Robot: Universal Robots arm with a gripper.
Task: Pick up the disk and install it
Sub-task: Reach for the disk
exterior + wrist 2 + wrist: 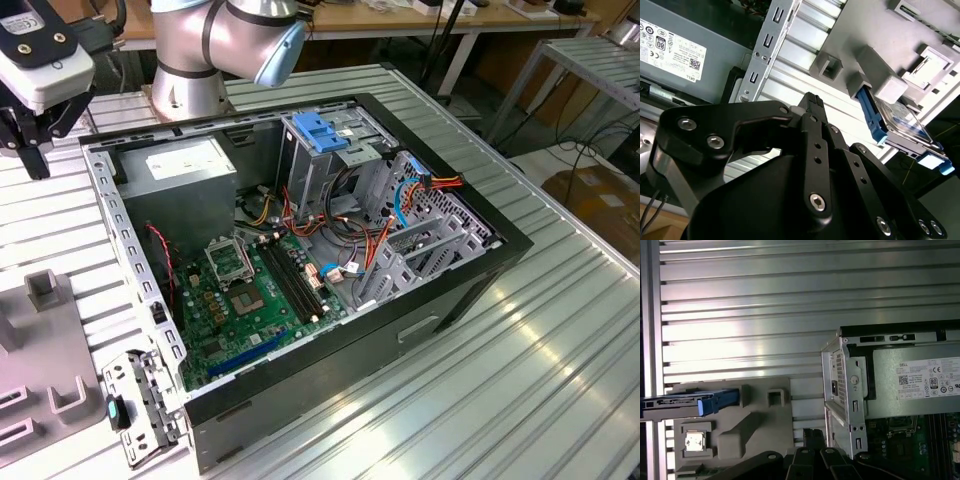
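Note:
The disk (900, 125) stands on edge in a slot of the grey fixture plate (875, 30), its blue side rails showing. In the first wrist view the disk (690, 402) sits at one end of that fixture plate (755, 425). My gripper (38, 165) hangs above the table at the exterior view's far left, outside the open computer case (300, 260). It is shut with nothing in it and hovers some way from the disk, as both wrist views show (811, 100) (813, 434).
The grey power supply box (190, 170) with a white sticker fills the case's back corner, near my gripper. A drive cage with a blue bracket (325, 135) stands inside the case, above the motherboard (250, 300). The ribbed aluminium table (480, 400) surrounds the case.

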